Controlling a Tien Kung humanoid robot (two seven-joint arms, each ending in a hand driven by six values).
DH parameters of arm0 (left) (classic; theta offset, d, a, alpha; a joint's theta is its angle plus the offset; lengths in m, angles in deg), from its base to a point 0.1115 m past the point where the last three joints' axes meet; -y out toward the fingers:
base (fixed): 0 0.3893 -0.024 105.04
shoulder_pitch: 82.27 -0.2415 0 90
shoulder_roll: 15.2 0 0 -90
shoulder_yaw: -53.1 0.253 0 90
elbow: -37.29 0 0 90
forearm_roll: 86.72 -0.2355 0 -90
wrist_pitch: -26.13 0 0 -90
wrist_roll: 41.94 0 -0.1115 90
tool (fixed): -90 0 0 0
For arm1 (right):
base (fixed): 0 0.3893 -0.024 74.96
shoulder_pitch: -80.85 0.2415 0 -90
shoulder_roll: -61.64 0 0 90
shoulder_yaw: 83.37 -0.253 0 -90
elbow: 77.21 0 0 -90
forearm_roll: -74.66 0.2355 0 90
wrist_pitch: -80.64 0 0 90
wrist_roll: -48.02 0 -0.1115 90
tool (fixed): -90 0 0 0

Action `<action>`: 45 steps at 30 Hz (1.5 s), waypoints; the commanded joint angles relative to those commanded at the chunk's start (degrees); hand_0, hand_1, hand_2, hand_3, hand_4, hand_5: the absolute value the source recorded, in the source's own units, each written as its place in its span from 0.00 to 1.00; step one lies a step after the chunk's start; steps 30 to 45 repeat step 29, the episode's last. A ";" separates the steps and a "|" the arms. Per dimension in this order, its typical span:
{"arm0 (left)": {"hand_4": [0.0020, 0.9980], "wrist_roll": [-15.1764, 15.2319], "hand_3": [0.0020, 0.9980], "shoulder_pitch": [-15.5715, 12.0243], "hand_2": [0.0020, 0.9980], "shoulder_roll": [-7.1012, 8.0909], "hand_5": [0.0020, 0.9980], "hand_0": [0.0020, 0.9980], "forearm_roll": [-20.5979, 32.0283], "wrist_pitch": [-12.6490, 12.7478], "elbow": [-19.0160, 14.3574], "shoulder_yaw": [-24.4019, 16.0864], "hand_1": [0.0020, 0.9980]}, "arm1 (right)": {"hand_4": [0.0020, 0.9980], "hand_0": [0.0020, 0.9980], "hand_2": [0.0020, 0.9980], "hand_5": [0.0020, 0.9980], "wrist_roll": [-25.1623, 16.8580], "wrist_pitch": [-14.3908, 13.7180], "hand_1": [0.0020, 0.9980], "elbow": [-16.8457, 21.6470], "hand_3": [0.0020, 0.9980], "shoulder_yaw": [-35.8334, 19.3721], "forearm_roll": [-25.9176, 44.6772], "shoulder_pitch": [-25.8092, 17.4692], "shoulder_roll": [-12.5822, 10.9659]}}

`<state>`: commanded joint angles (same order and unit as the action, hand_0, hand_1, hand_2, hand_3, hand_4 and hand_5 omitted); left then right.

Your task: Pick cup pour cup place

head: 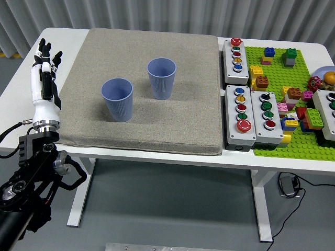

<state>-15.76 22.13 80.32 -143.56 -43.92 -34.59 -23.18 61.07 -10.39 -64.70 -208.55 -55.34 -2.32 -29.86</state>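
L hand (44, 68) at desk's (68, 42) left edge — fingers spread, holding nothing. Two blue cups upright on grey mat (193, 104): near cup (117, 99), far cup (161, 78) — apart.

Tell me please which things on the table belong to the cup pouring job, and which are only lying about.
For the job:
- near blue ribbed plastic cup
- far blue ribbed plastic cup
- left white and black hand, open, at the grey mat's left edge

Lying about:
- grey button boxes
- green brick baseplate with coloured bricks
- grey fabric mat
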 joint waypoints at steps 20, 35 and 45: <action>0.73 -0.11 1.00 -0.62 0.99 0.49 1.00 0.87 -0.78 0.17 -1.30 -1.50 0.85 | 0.00 0.69 0.60 0.23 -0.10 -0.06 0.66 -0.23 0.60 0.29 0.00 1.33 -0.44; 0.73 -0.18 1.00 -1.40 0.99 0.86 1.00 0.87 -0.90 0.24 -2.55 -2.19 0.85 | 0.00 0.69 0.60 0.23 -0.97 0.37 0.66 -0.67 0.60 0.05 0.00 1.62 -0.67; 0.73 -0.18 1.00 -1.40 0.99 0.86 1.00 0.87 -0.90 0.24 -2.55 -2.19 0.85 | 0.00 0.69 0.60 0.23 -0.97 0.37 0.66 -0.67 0.60 0.05 0.00 1.62 -0.67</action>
